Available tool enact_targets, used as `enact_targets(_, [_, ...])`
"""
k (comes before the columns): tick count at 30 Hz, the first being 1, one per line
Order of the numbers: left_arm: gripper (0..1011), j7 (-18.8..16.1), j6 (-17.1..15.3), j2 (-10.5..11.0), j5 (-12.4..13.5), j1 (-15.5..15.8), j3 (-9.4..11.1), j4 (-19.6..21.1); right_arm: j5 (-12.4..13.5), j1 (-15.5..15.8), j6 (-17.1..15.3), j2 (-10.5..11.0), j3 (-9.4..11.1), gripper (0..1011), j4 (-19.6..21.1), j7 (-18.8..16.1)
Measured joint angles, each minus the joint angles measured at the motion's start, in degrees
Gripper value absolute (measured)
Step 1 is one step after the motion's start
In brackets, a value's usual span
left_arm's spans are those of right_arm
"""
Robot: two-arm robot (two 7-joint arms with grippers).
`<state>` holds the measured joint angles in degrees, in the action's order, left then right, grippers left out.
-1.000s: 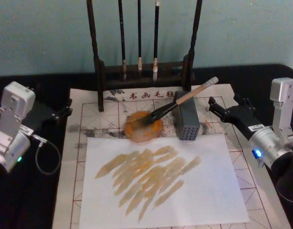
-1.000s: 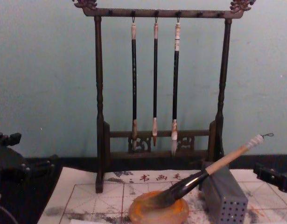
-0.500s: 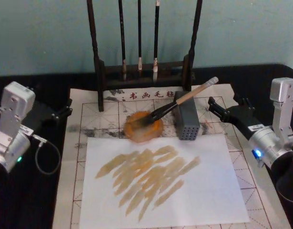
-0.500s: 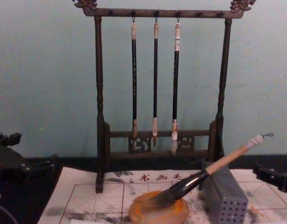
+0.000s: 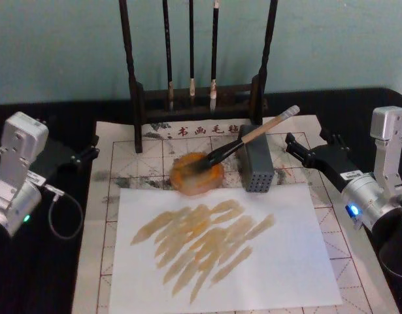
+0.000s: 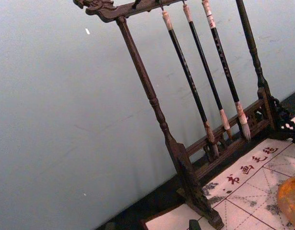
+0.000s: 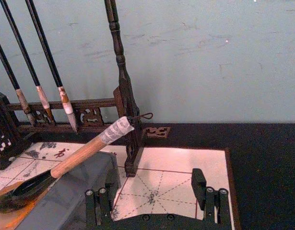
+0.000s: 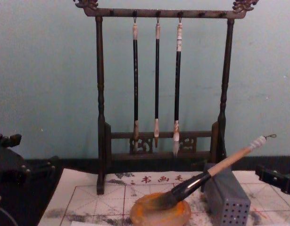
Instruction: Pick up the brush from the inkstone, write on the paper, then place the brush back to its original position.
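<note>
Brush (image 5: pixel 250 136) resting bristles-down in the inkstone (image 5: pixel 197 173), handle propped on the grey box (image 5: pixel 255 167), above the stroked paper (image 5: pixel 220 242); right gripper (image 5: pixel 293 145) spread open, empty, beside the box; left gripper (image 5: pixel 89 152) off left, jaws unreadable.

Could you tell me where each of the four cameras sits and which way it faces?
Head view: high up, looking down on the paper, inkstone and brush; left gripper and right gripper flank them.
Chest view: low, looking forward at the brush rack; dark gripper parts at both edges.
Left wrist view: faces the rack and wall from the left.
Right wrist view: faces the brush handle; its open fingers show below.
All four share the rack.
</note>
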<state>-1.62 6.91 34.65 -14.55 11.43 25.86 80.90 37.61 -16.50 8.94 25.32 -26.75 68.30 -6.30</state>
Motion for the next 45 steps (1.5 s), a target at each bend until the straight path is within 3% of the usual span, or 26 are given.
enact_targets(45, [1001,0.0,0.0,0.0,0.0,0.0,0.0,0.0,0.0,0.0,0.0,0.0,0.0,1000,0.0,0.0])
